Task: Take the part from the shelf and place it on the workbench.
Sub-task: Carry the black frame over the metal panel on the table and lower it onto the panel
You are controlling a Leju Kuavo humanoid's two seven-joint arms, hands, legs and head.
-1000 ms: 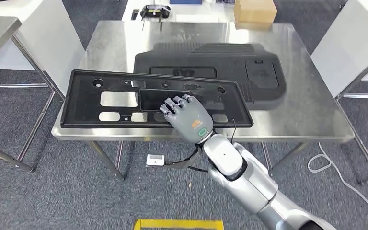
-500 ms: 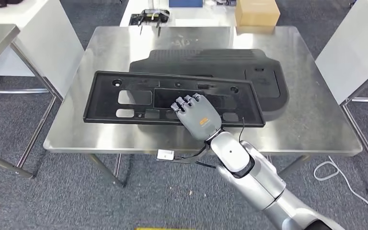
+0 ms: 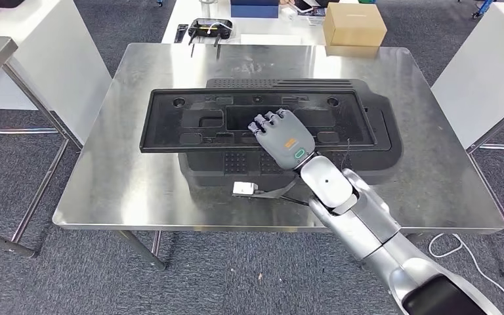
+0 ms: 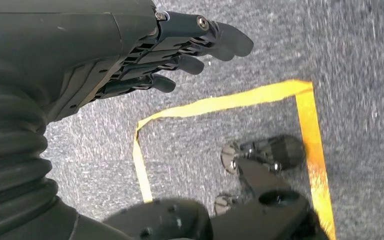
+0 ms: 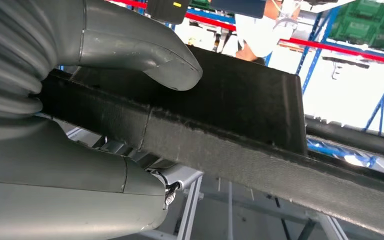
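Note:
My right hand (image 3: 285, 134) grips a long black panel (image 3: 190, 121) with several cut-outs by its near edge, close to its middle. The panel lies level above the steel workbench (image 3: 138, 190), partly covering a larger black ribbed part (image 3: 367, 154) that lies on the bench. Whether the panel touches that part I cannot tell. In the right wrist view the grey thumb (image 5: 145, 50) presses one face of the panel's edge (image 5: 240, 150), with the palm on the other. My left hand (image 4: 130, 55) hangs over the carpet, fingers loosely extended, holding nothing.
A cardboard box (image 3: 354, 25) and a black device (image 3: 211, 27) sit beyond the bench's far edge. White tables stand at left (image 3: 52, 52) and right (image 3: 492, 59). A small white tag (image 3: 244, 189) dangles on a cable below my wrist. Yellow tape (image 4: 220, 102) marks the floor.
The whole view has shifted as the camera came closer to the bench. Relative to the bench, the panel has gone from overhanging the front left edge to sitting farther in, over the ribbed part.

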